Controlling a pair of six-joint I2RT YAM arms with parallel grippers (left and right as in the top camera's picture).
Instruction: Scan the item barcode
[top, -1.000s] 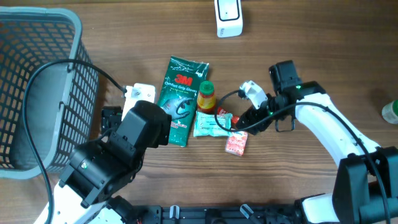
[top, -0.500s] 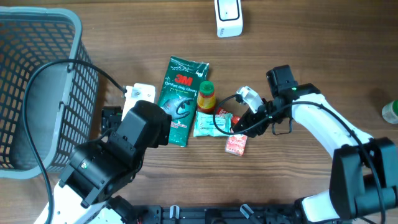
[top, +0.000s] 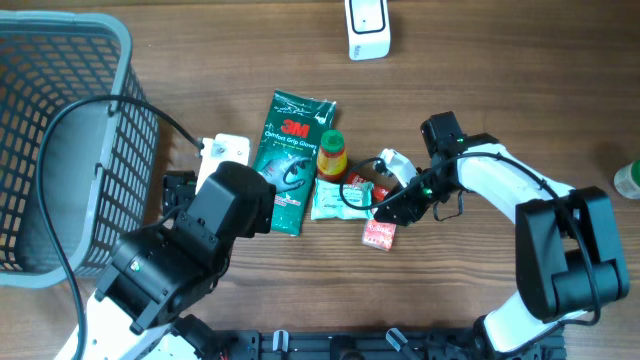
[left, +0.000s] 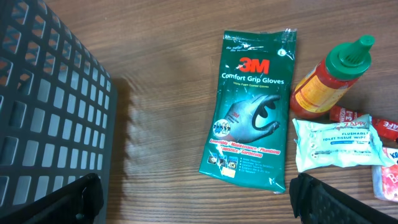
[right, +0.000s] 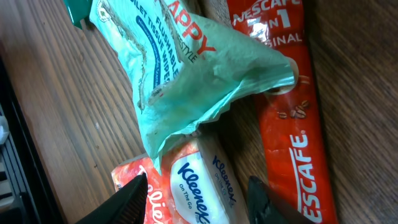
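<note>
Left arm (top: 190, 250): folded high on its own side.
Left gripper (left: 196, 202): fingers spread wide.
Right arm (top: 500, 180): stretched inward, wrist angled down.
Right gripper (right: 198, 199): fingers partly apart.

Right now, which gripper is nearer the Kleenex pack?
Right. The right gripper sits directly over the Kleenex pack, fingers on either side of it. The left gripper is far off, beyond the glove pack, beside the basket.

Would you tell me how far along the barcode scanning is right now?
Done: nothing; every item lies on the table. In hand: the right tool straddles the Kleenex pack, grip unclear. Remaining: lift it and show its barcode to the white scanner.
</note>
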